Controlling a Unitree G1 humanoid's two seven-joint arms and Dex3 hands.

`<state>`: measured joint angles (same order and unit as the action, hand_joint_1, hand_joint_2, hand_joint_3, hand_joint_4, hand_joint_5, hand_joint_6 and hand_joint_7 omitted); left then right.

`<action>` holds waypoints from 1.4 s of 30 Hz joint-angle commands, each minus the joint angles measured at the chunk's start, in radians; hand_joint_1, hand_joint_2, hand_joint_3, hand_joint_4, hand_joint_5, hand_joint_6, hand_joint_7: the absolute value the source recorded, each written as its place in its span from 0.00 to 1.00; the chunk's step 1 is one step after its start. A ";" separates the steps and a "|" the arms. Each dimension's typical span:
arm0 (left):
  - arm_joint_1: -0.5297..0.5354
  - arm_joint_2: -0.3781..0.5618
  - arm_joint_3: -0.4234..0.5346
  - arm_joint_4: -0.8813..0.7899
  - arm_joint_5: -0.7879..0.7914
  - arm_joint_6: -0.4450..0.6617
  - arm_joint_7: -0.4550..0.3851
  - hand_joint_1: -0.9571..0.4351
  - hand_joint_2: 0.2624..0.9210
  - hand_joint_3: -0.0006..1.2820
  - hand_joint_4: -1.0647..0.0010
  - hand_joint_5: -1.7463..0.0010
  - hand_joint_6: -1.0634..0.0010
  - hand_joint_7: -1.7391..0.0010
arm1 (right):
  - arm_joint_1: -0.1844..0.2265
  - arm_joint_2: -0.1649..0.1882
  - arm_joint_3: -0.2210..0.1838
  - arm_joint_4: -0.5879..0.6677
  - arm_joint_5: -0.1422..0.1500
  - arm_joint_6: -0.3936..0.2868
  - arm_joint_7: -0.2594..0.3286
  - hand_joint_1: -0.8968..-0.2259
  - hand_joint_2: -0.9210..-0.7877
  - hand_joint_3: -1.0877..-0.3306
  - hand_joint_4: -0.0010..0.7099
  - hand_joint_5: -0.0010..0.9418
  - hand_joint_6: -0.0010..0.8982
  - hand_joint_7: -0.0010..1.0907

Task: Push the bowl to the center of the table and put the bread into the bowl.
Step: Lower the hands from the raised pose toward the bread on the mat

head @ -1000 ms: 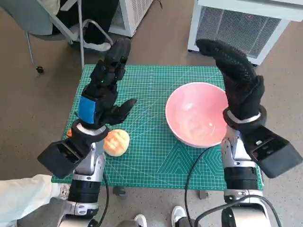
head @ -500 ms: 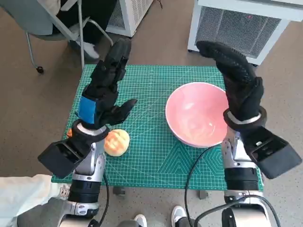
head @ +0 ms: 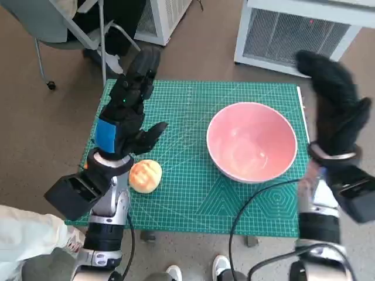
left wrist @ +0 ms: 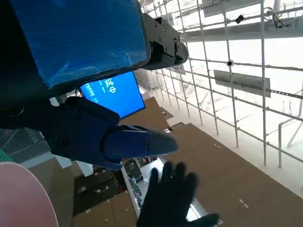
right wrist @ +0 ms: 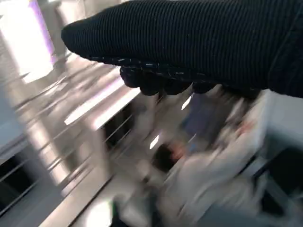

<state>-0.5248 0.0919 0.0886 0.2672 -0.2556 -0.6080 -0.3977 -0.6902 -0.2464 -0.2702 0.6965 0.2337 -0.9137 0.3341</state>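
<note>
A pink bowl (head: 252, 141) stands on the right half of the green cutting mat (head: 181, 193); its rim (left wrist: 19, 194) shows in the left wrist view. A round golden bread roll (head: 145, 175) lies near the mat's front left. My left hand (head: 126, 111) is raised above the mat's left side, fingers spread, holding nothing, with the roll just right of its wrist. My right hand (head: 334, 99) is lifted beyond the bowl's right rim, over the mat's right edge, fingers extended and empty. The gloved hand (left wrist: 173, 198) also appears in the left wrist view.
A white slatted appliance (head: 304, 29) stands on the floor behind the table's right. A chair (head: 64, 29) and a person's legs are at the back left. A pale sleeve (head: 29, 234) shows at the front left. A black cable (head: 240, 216) hangs over the front edge.
My right hand has swung to the right, off the bowl's rim and out past the mat's edge. The bowl, the roll and my left hand have kept their places.
</note>
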 commanded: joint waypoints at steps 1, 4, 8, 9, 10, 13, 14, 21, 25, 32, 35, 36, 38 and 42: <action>-0.005 0.000 0.004 0.002 -0.012 0.004 -0.001 0.33 1.00 0.18 0.82 0.99 0.68 0.99 | 0.025 -0.031 -0.040 0.143 -0.042 -0.007 -0.085 0.57 0.00 0.34 0.29 0.01 0.00 0.48; -0.004 -0.003 0.003 -0.002 -0.010 0.007 0.002 0.33 1.00 0.17 0.82 0.99 0.68 0.99 | 0.024 -0.039 -0.054 0.205 -0.051 -0.007 -0.127 0.59 0.00 0.33 0.29 0.01 0.00 0.48; -0.003 -0.005 0.002 -0.001 -0.014 0.009 -0.001 0.33 1.00 0.17 0.81 0.99 0.67 0.99 | 0.021 -0.039 -0.069 0.287 -0.052 0.012 -0.172 0.62 0.00 0.31 0.28 0.01 0.00 0.49; -0.002 -0.005 0.003 -0.001 -0.015 0.010 -0.002 0.33 1.00 0.17 0.81 0.99 0.67 0.99 | 0.023 -0.037 -0.070 0.303 -0.053 0.016 -0.182 0.62 0.00 0.31 0.28 0.01 0.00 0.49; -0.001 -0.005 0.003 -0.002 -0.016 0.011 -0.003 0.33 1.00 0.17 0.81 0.99 0.67 0.99 | 0.024 -0.035 -0.070 0.315 -0.054 0.018 -0.190 0.63 0.00 0.30 0.28 0.01 0.00 0.49; -0.002 -0.006 0.003 -0.004 -0.015 0.016 -0.004 0.33 1.00 0.17 0.81 0.99 0.67 0.99 | 0.031 -0.023 -0.065 0.352 -0.064 0.030 -0.224 0.65 0.00 0.27 0.28 0.00 0.00 0.49; -0.002 -0.006 0.002 -0.004 -0.016 0.017 -0.005 0.33 1.00 0.17 0.82 0.99 0.67 0.99 | 0.034 -0.018 -0.063 0.365 -0.065 0.039 -0.232 0.65 0.00 0.27 0.28 0.01 0.00 0.49; -0.002 -0.001 0.003 -0.009 -0.019 0.025 -0.008 0.32 1.00 0.17 0.82 1.00 0.67 0.99 | 0.030 0.009 -0.057 0.434 -0.056 0.084 -0.238 0.66 0.00 0.23 0.26 0.00 0.00 0.50; -0.001 0.001 0.003 -0.015 -0.022 0.030 -0.010 0.32 1.00 0.17 0.82 1.00 0.67 0.99 | 0.016 0.022 -0.055 0.486 -0.054 0.118 -0.225 0.63 0.00 0.27 0.27 0.01 0.00 0.54; -0.001 0.010 0.006 -0.022 -0.018 0.036 -0.011 0.33 1.00 0.17 0.82 1.00 0.67 0.99 | -0.028 0.039 -0.066 0.577 -0.045 0.220 -0.202 0.58 0.00 0.35 0.26 0.01 0.00 0.53; 0.000 0.015 0.007 -0.022 -0.012 0.033 -0.008 0.34 1.00 0.17 0.82 1.00 0.67 0.99 | -0.045 0.051 -0.061 0.593 -0.054 0.251 -0.211 0.55 0.00 0.36 0.27 0.01 0.01 0.52; 0.000 0.018 0.007 -0.023 -0.009 0.032 -0.007 0.34 1.00 0.17 0.82 1.00 0.67 0.99 | -0.051 0.056 -0.061 0.597 -0.055 0.264 -0.212 0.55 0.00 0.36 0.27 0.01 0.01 0.52; 0.000 0.021 0.008 -0.022 -0.004 0.029 -0.003 0.34 1.00 0.17 0.82 1.00 0.67 0.99 | -0.063 0.065 -0.061 0.603 -0.056 0.283 -0.213 0.55 0.00 0.36 0.27 0.00 0.01 0.52; 0.003 0.029 0.009 -0.021 0.002 0.026 0.001 0.33 1.00 0.17 0.82 1.00 0.67 1.00 | -0.087 0.084 -0.066 0.613 -0.050 0.324 -0.205 0.54 0.00 0.36 0.26 0.00 0.02 0.51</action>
<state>-0.5248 0.1113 0.0934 0.2566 -0.2684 -0.5767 -0.4022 -0.7693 -0.1854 -0.3318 1.2866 0.1886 -0.6350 0.1266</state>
